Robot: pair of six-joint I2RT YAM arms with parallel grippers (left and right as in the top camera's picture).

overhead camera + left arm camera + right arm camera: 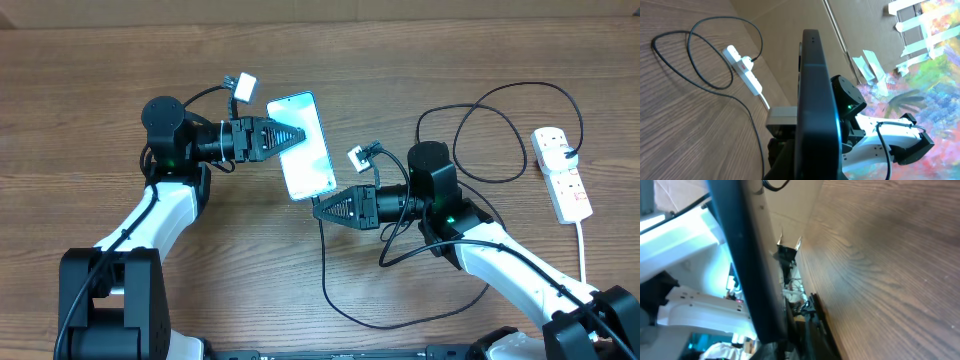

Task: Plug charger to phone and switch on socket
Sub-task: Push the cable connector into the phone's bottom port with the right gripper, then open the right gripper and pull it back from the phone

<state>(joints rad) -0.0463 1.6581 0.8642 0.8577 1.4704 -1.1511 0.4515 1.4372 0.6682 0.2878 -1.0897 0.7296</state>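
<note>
The phone (303,145), with a light blue screen, is held above the table by my left gripper (296,135), which is shut on its left edge. In the left wrist view I see only its dark edge (815,95). My right gripper (320,207) is at the phone's bottom end, shut on the tip of the charger. The charger's thin black cable (325,270) drops from there, loops over the table and runs to the white socket (562,178) at the far right, where its black plug (570,153) sits. The socket (745,70) and cable (759,142) also show in the left wrist view. The right wrist view shows the phone's dark edge (740,255).
A thick white cord (582,250) leaves the socket toward the front edge. The charger's cable lies in wide loops (490,130) between my right arm and the socket. A cardboard wall (320,10) closes off the back.
</note>
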